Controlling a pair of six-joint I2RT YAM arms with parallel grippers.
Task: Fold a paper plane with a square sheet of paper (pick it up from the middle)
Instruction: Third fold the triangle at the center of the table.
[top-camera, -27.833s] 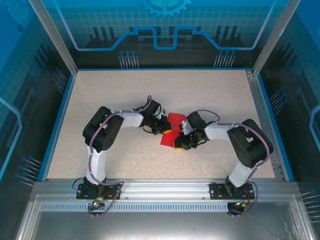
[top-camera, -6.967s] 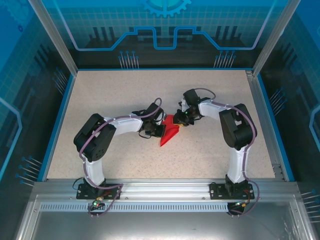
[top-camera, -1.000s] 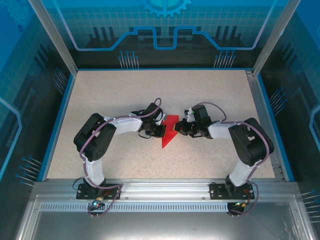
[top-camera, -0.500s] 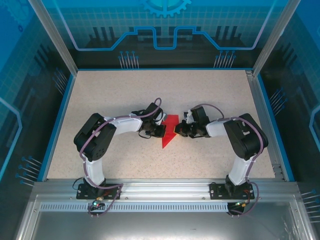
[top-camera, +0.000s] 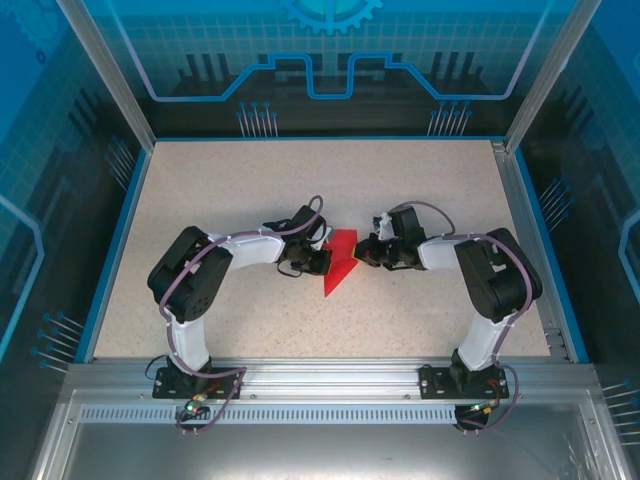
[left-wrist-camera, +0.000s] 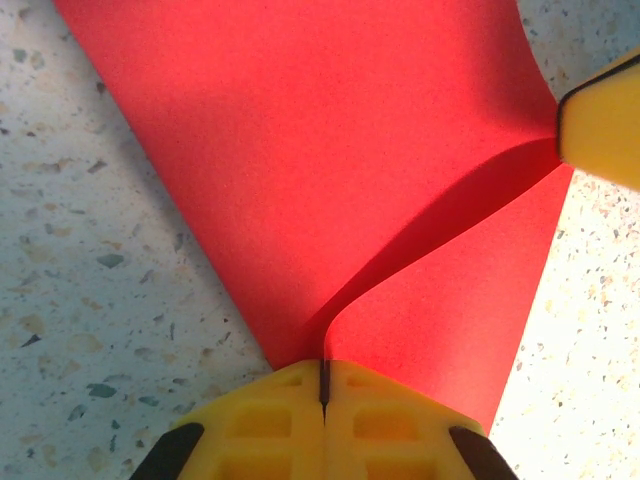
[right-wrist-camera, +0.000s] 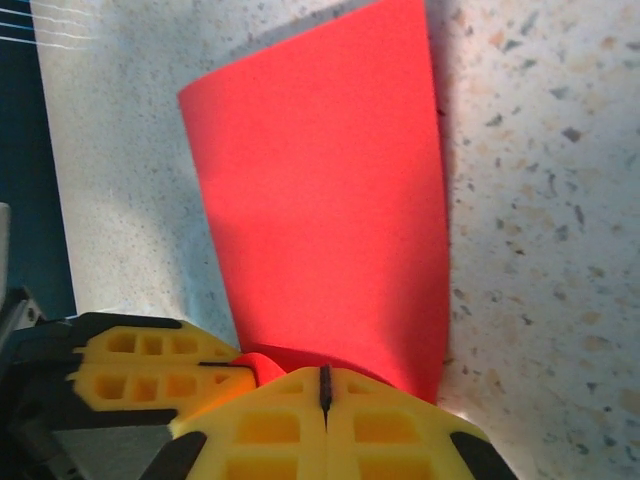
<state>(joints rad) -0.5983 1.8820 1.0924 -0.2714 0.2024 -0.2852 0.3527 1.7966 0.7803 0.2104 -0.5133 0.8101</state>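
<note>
The red sheet of paper (top-camera: 340, 262) lies on the table only partly folded, not yet a paper plane, with its sharp tip toward the near edge. My left gripper (top-camera: 326, 260) is at its left edge, jaws shut. In the left wrist view a raised flap of the paper (left-wrist-camera: 330, 150) runs edge-on into the seam of the left gripper (left-wrist-camera: 324, 365). My right gripper (top-camera: 360, 255) is at the paper's right edge, shut. In the right wrist view the paper (right-wrist-camera: 330, 200) passes under the tips of the right gripper (right-wrist-camera: 324, 375), and the left gripper's fingers (right-wrist-camera: 150, 365) sit close by.
The speckled table (top-camera: 250, 180) is walled by a blue rim (top-camera: 120, 230) on the left and right and by glass panels at the back. Both arms' elbows bend outward from bases at the near edge.
The right arm's forearm has swung and its gripper has slid slightly toward the far end of the paper's right edge. The left arm and the paper have stayed put.
</note>
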